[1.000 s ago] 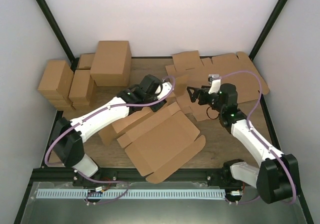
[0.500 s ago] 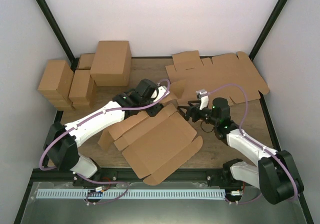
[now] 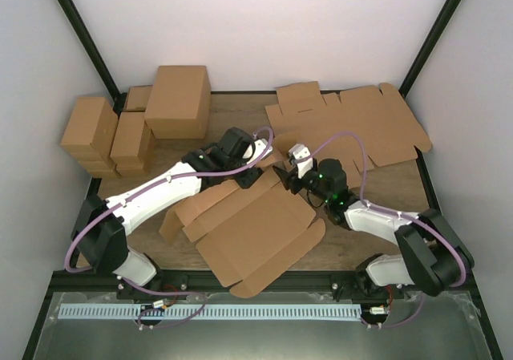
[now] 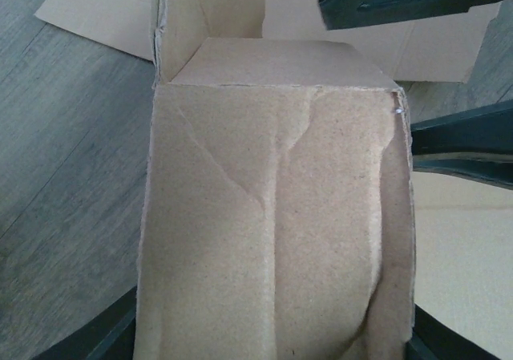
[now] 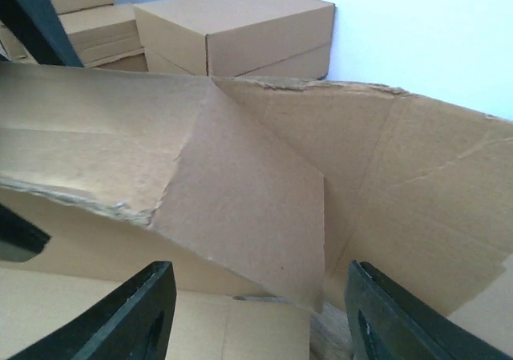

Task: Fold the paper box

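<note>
Paper box (image 4: 272,216) flap across left gripper (image 3: 256,171)

We get soft, even light from above: the walls (image 3: 264,31) glow pale, and shadows on the surface (image 3: 401,188) are faint. Up close, the box (image 4: 272,216) is sharp (fibres and creases show), while the walls wash out white in the right wrist view.

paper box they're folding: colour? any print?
Plain brown paper box, no print visible; shows best in the left wrist view.
</note>
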Controlling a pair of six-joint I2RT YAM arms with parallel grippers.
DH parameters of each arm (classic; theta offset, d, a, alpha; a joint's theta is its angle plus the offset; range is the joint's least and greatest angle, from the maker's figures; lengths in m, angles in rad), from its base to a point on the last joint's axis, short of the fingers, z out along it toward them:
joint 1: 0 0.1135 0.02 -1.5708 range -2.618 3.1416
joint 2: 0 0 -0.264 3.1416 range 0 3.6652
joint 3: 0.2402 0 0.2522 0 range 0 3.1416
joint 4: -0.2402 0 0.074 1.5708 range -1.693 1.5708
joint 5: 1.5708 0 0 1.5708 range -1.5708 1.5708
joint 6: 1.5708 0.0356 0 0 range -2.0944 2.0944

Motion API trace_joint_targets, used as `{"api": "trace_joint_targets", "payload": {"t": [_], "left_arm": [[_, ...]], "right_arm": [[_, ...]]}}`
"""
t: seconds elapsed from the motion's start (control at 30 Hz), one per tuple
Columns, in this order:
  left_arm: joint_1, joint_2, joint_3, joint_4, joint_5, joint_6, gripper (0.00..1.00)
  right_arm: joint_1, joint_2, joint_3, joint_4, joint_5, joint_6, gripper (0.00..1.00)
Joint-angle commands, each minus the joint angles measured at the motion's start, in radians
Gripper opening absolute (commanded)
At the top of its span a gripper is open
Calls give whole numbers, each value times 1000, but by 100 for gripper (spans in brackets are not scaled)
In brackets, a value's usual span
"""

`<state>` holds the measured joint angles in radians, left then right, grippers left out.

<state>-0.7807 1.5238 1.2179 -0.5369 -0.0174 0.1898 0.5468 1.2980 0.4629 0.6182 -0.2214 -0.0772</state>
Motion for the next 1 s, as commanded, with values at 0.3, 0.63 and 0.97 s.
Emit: {"api": "trace_joint_targets", "payload": {"t": [0.3,0.63,0.97], "left_arm": [[0,-12,8,-53,50,6,68],[0,-44,26,-131,35,-26,78],[12,-71,59,-269,83,-106,88]], "right_arm": [[5,75,56,142,-29,-122,29],[5,99,64,125,-44,-127,9],[5,110,51,134,-67,-68,5]]}}
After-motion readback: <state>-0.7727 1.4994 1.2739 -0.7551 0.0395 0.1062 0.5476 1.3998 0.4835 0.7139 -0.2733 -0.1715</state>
